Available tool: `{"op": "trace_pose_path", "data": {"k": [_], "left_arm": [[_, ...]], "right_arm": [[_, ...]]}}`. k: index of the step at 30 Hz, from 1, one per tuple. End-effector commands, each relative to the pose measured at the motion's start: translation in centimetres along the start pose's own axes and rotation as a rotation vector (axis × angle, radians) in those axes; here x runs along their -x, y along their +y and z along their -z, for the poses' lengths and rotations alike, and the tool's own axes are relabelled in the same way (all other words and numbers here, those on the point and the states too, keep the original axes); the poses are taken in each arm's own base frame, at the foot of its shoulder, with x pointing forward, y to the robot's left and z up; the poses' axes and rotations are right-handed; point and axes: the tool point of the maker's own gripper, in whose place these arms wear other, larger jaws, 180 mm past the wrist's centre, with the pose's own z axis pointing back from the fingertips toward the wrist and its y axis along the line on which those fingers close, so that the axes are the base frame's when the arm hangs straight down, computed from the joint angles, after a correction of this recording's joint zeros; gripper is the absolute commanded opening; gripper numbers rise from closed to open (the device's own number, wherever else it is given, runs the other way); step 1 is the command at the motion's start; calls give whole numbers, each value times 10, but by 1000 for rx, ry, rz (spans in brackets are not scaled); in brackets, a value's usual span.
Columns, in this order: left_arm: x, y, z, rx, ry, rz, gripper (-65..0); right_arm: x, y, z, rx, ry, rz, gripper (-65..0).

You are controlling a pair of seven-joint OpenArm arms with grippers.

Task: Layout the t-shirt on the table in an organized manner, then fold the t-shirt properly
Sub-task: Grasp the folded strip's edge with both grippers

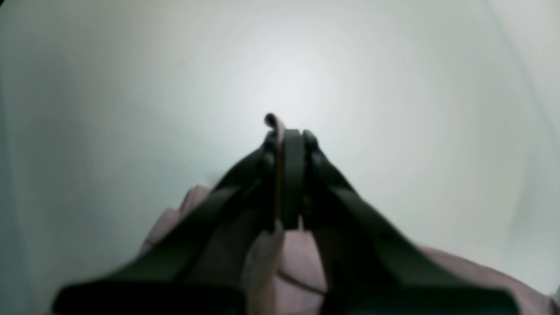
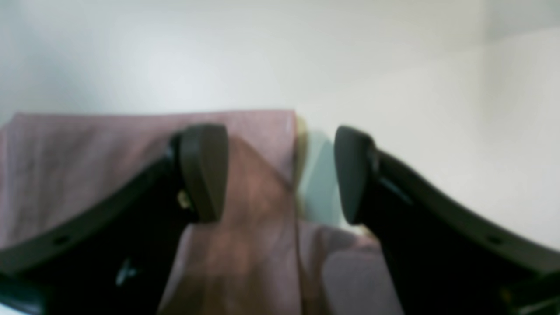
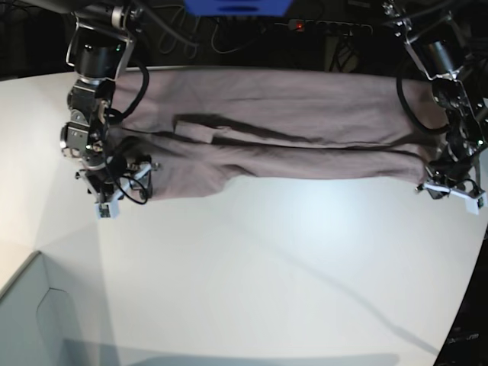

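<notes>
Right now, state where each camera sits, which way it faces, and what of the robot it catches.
Left wrist: rides the left arm, looking along the left gripper, jaws shut on a fold of the t-shirt, white table beyond.
Right wrist: rides the right arm, looking past the open right gripper at the t-shirt's edge.
Base: high in front, looking down at the table with both arms at the shirt's ends.
Shared: all three views show the t-shirt and the table.
</notes>
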Motion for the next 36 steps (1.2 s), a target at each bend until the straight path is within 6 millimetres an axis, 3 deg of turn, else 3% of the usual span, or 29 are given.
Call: {"op": "trace_pose_path", "data": {"k": [1,6,9,11,12,16,18,26,32,36], "left_arm": [[-24,0,-3,4,-63,11,-650],[-25,1,-3,3,-63,12,-650],[-25,1,-3,3,-67,12,-650],[-25,1,-3,3,-67,12,-650],[-27,0,-3,4,-69,11,-650],[-29,-1,-2,6,-75,11,-650],[-32,-2,-2,10,-81,9,-650],[-76,-20,2,42,-165,1,-650],[-103,-35,3,69,-215,-4,-650],[-102,-39,14,80,-192,-37,-650]], "right_arm": [[-10,-5,0,12,-16,-7,-258],[-7,-4,0,9,-13,-4,-294],[-11,-3,0,4,-21,-8,-450],[-17,-3,1,4,-32,-9,-617],[-22,-3,2,4,-36,-10,-650],[-32,-1,4,-3,-54,-22,-650],[-47,-1,6,-2,-79,-29,-650],[-118,-17,-7,41,-224,-83,-650],[-141,-18,-9,46,-267,-91,-650],[-154,-19,-11,50,-295,-92,-650]]}}
